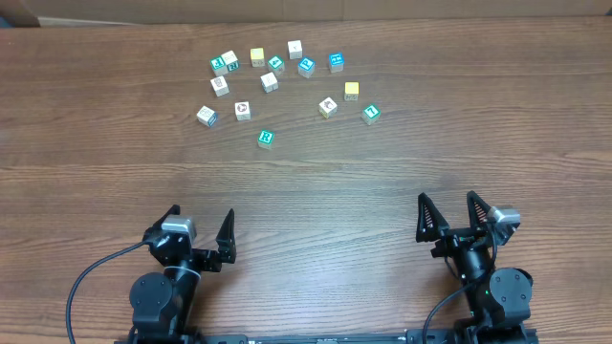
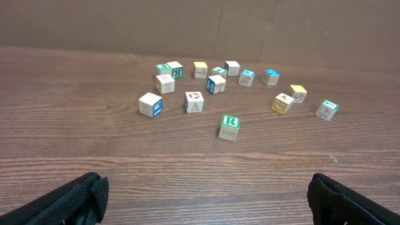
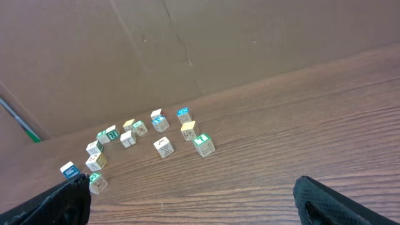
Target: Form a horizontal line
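1. Left gripper (image 1: 201, 218) and right gripper (image 1: 448, 201) sit at the near edge of the table (image 1: 316, 196), jaws spread wide, empty.
2. White-faced cubes (image 1: 243, 111) lie scattered far off, unaligned; green R cube (image 1: 266, 139) sits nearest, alone.

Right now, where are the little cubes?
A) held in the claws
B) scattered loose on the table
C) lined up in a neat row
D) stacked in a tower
B: the cubes lie in a loose scatter on the table. None are stacked or in a row, and the left claw and right claw are both open and empty, well away from them.
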